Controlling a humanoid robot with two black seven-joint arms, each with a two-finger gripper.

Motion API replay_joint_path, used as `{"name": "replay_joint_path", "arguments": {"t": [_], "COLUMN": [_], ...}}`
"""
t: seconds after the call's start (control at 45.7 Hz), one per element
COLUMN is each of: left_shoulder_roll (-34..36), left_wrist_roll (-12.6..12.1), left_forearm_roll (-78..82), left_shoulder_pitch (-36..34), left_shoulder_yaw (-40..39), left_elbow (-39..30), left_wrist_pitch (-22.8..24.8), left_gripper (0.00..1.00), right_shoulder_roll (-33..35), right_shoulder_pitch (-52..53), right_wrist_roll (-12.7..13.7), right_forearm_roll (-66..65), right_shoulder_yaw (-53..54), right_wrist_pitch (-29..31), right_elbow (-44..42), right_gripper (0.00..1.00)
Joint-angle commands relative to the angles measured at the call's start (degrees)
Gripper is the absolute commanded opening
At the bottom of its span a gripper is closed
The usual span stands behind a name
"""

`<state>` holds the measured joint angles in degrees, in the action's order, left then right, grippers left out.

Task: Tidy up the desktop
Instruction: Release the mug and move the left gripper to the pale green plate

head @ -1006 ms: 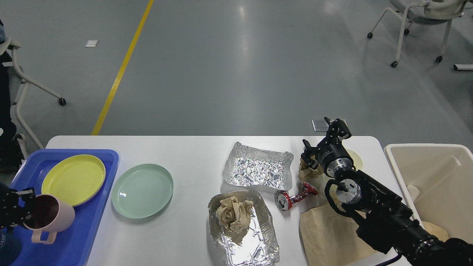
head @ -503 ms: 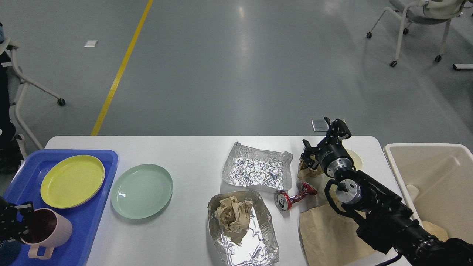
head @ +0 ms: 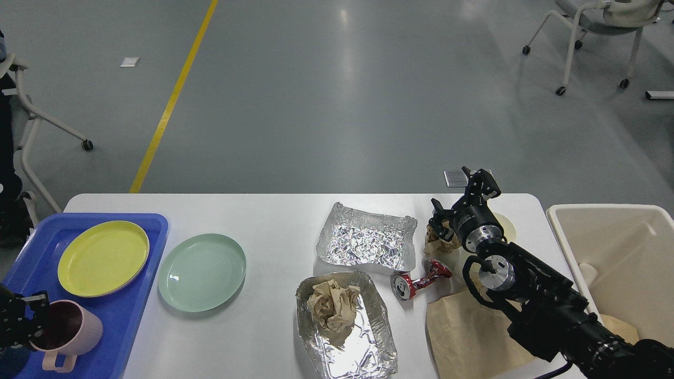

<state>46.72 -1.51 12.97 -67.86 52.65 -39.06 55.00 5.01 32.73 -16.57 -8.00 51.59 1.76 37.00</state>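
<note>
Foil tray (head: 345,329) holds crumpled paper (head: 331,308).

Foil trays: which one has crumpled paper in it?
The near foil tray, at the desktop's front edge, holds a brown paper wad. The far foil tray behind it is empty.

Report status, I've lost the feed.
Left gripper letting go of pink mug over blue tray. Right gripper open above crumpled paper. Desktop cluttered: foil trays, crushed can.
</note>
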Motion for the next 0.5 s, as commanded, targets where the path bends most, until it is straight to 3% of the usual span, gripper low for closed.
{"name": "replay_joint_path", "arguments": {"t": [0.0,0.284,0.481], "left_shoulder_roll": [-0.05,0.04,0.39], "left_wrist_roll": [0.19,0.11,0.28], "left_forearm_roll": [-0.05,0.03,-0.05], "left_shoulder_pitch": [0.00,-0.08,-2.10], "left_shoulder_yaw": [0.08,0.96,1.13], "left_elbow": [0.04,0.04,0.04], "left_wrist_pitch": [0.00,0.00,0.00], "left_gripper": [0.33,0.59,0.68], "right_shoulder_roll": [0.00,0.00,0.00], "right_shoulder_pitch": [0.05,-0.04,-0.04], "right_wrist_roll": [0.05,-0.04,0.05], "right_forearm_roll": [0.00,0.00,0.00], "right_shoulder_yaw": [0.00,0.00,0.00], "right_wrist_pitch": [0.00,0.00,0.00], "right_elbow": [0.00,0.00,0.09], "right_gripper": [1.00,1.00,1.00]}}
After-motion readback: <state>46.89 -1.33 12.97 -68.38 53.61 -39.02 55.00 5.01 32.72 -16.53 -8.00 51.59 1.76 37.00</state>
